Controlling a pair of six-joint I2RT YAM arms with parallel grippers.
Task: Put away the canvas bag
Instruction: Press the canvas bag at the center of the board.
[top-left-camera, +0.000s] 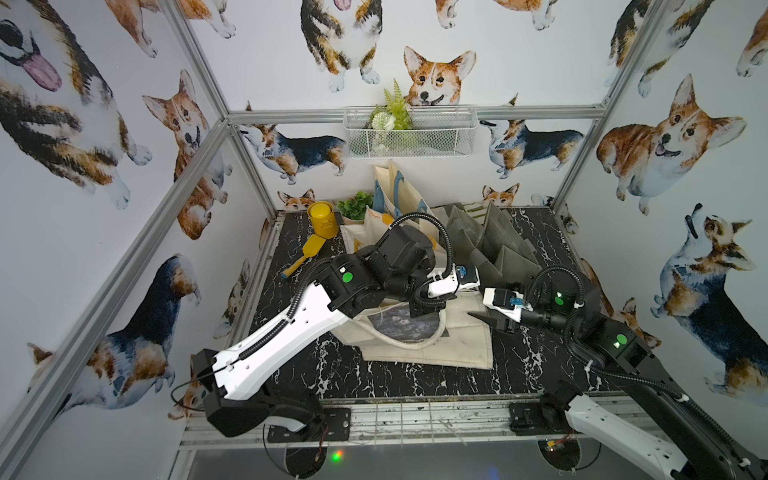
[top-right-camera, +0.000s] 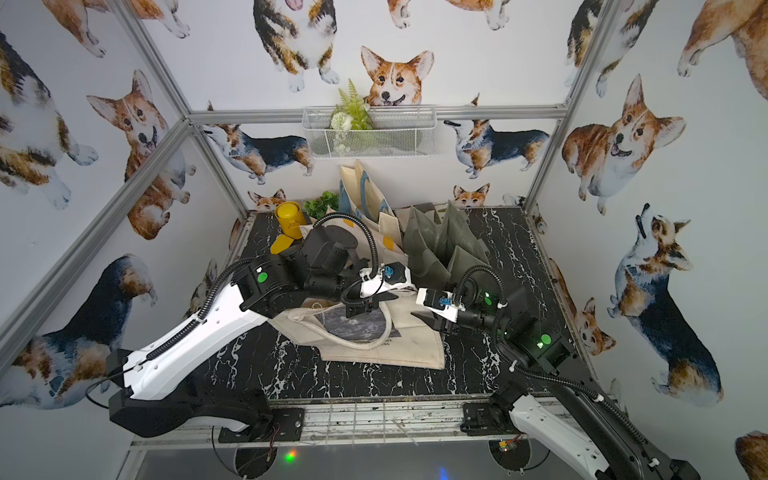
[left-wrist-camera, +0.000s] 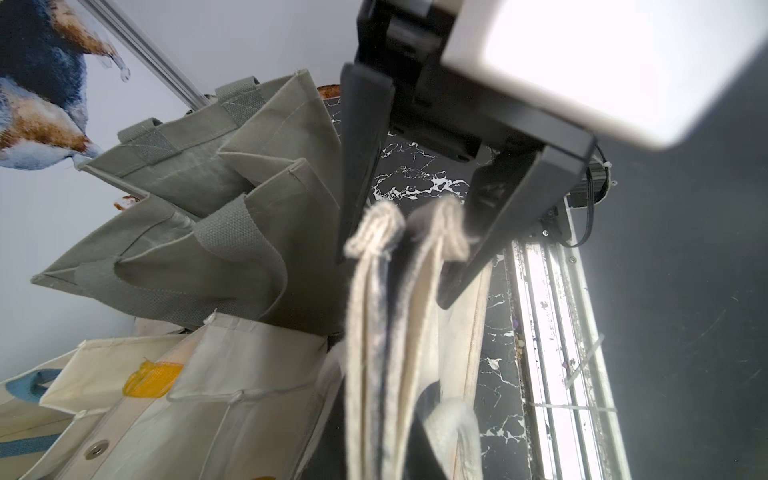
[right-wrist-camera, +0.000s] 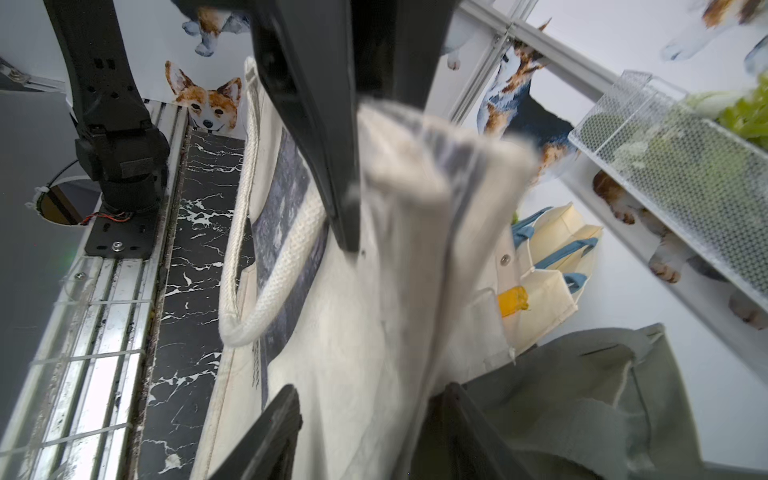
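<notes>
The canvas bag (top-left-camera: 432, 345) lies mid-bench, toward the front edge. The left hand (left-wrist-camera: 409, 249) pinches its folded top edge. The right hand (right-wrist-camera: 357, 316) stands wide around the bag's cloth, gripping nothing.

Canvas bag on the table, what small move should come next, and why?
Probably clamp the right gripper on the cloth of the canvas bag: the left gripper already pinches the folded edges, while the right gripper stands open, so nothing else secures the bag.
</notes>
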